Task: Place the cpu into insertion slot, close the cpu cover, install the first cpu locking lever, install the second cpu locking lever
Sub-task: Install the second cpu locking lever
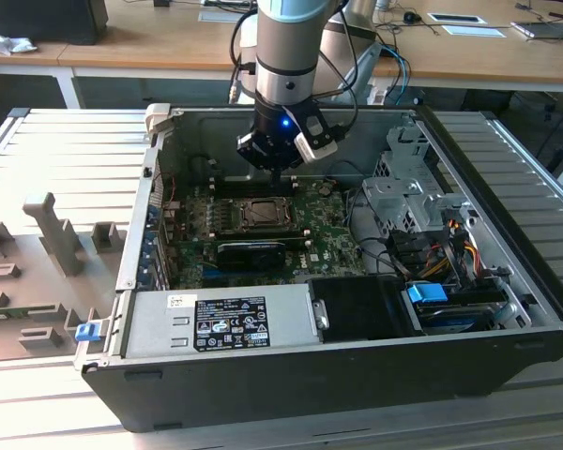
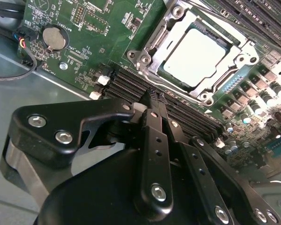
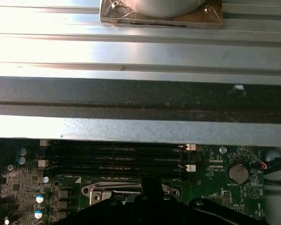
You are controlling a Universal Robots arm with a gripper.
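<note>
Silver-grey arm [image 1: 283, 42], pale blue band, black cables, blue light; black gripper [image 2: 152, 101], silver screws in linkages.

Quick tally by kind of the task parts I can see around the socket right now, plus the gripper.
cpu: 1
insertion slot: 1
cpu cover: 1
gripper: 1
Total: 4

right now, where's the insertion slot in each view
Exterior view: insertion slot mid-motherboard.
Second wrist view: metal-framed, holding the pale cpu.
First wrist view: its metal edge.
Shared landmark: black memory slots right beside it.
</note>
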